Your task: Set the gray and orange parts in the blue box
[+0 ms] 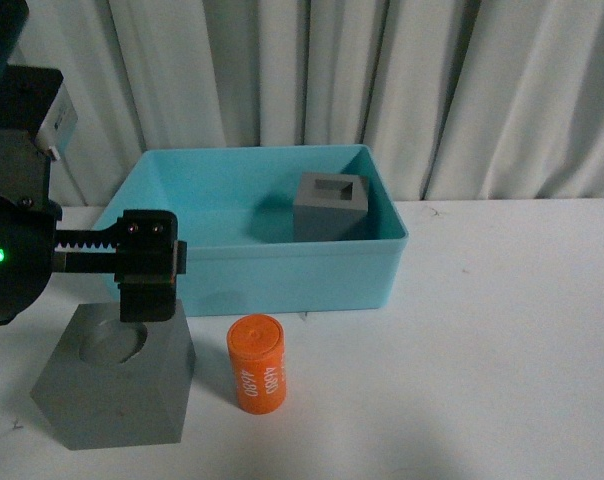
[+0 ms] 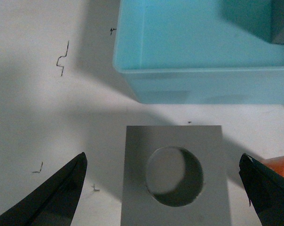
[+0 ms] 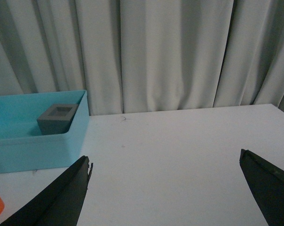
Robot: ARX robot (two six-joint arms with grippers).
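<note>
Matte gray cube with round recess [image 1: 117, 385] on white table [image 1: 482, 350], just in front of smooth light-blue plastic box [image 1: 282, 275], outside it. Directly below left gripper [image 2: 163, 156], between its dark pointed fingers [image 2: 62, 193], spread wide, not touching. Smooth orange cylinder [image 1: 257, 365] with white numerals upright just beside, to the right. Second gray cube [image 1: 332, 205], square recess, inside box near far right corner. Right gripper [image 3: 165, 156] spread wide above bare table.
</note>
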